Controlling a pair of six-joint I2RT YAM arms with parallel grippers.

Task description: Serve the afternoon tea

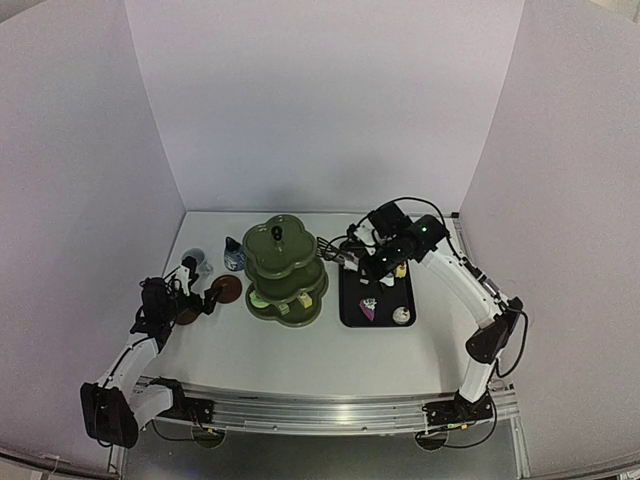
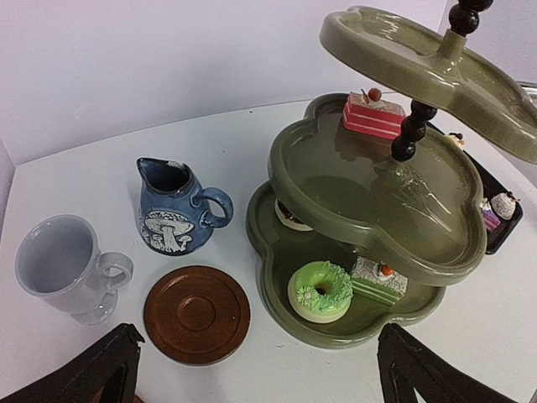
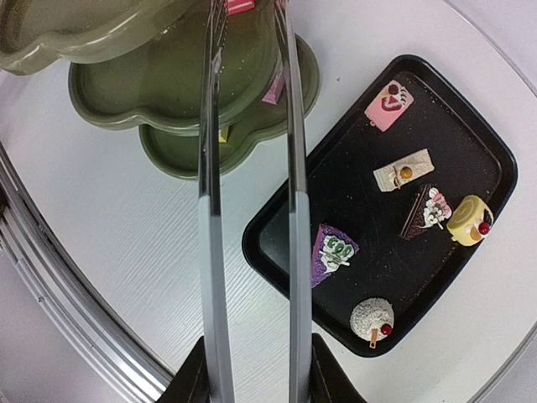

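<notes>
Six miniature cakes lie in the black rectangular tray (image 3: 377,252), which rests on the white bench (image 1: 300,350) just right of the dark green three-tier scalloped stand (image 1: 285,268). They are a pink square cake (image 3: 388,105), a cream slice with an orange topping (image 3: 404,170), a brown wedge (image 3: 426,210), a yellow roll (image 3: 471,220), a purple wedge (image 3: 333,252) and a white dome with a red cherry (image 3: 372,320).

Stand, middle tier: one pink layered slice with a cherry (image 2: 373,115). Bottom tier: a green iced doughnut (image 2: 320,290), a green-and-white slice (image 2: 379,280) just beside it, and a pale cake (image 2: 292,216) mostly hidden under the tier above.

Right end effector (image 3: 260,369): pinching the handle end of the long metal tongs (image 3: 210,210). The two blades run parallel and apart, reaching over the bench to the stand. Something red-pink shows between the tips at the picture's edge; whether it is gripped cannot be told.

Left end effector (image 2: 258,353): spread wide, low over the bench, left of the stand. Before it stand a white footed mug (image 2: 63,264), upright on the bench, and a small blue-and-white pot with a mushroom motif (image 2: 176,210), upright between mug and stand. A brown round coaster (image 2: 197,313) lies bare, just beside the mug.
</notes>
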